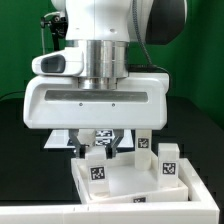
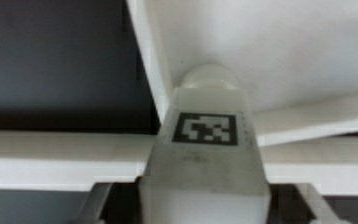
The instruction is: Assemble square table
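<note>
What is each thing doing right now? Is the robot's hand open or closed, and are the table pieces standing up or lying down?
gripper: closed on a leg, pointing down over the tray.
held leg: between the fingers, tag facing the wrist camera.
table top: lying flat, rim up, not held.
middle leg: standing upright, not held.
right leg: standing upright at the exterior view's right, not held.

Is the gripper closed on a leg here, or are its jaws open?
Closed on a leg. In the exterior view the gripper has its fingers either side of a tagged white leg; the wrist view shows that leg between them.
</note>
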